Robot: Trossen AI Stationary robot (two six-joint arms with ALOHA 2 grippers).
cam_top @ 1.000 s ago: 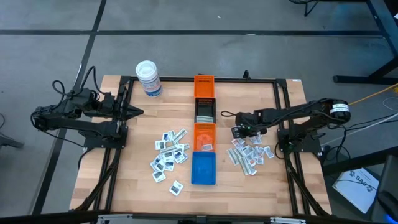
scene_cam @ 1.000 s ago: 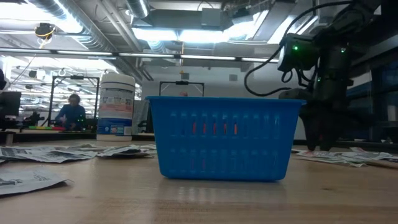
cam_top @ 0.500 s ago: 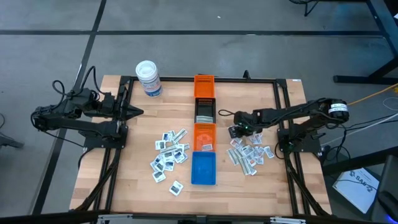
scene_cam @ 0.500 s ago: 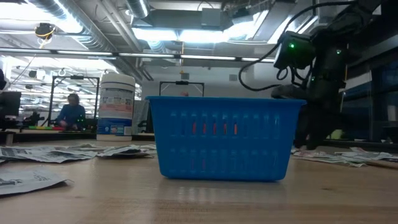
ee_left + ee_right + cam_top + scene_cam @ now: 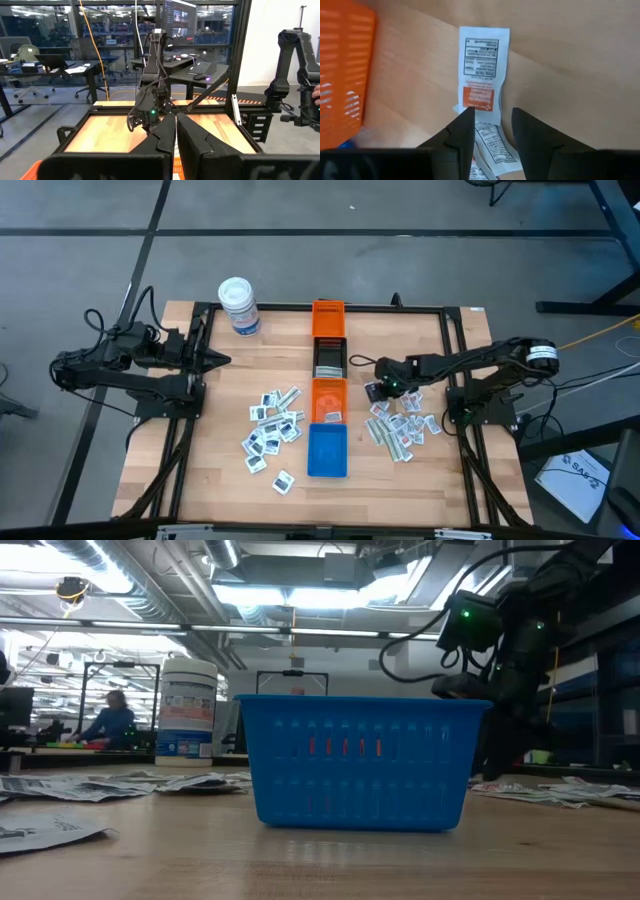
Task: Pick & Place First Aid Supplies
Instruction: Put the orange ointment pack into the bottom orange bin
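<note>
One flat white packet with red-orange print (image 5: 483,67) ahead of half-open, empty right gripper (image 5: 492,131); approach step. Next: descend, pinch. Left gripper (image 5: 175,131) shut, parked.

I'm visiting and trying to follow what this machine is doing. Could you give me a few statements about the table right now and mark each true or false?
1. The blue bin is nearest the table's front edge. True.
2. The white tub sits inside a bin. False: it stands on the table, at a back corner.
3. The right gripper is beside the orange bin. True.
4. The left gripper is over the packets. False: it waits at the table's left edge.
</note>
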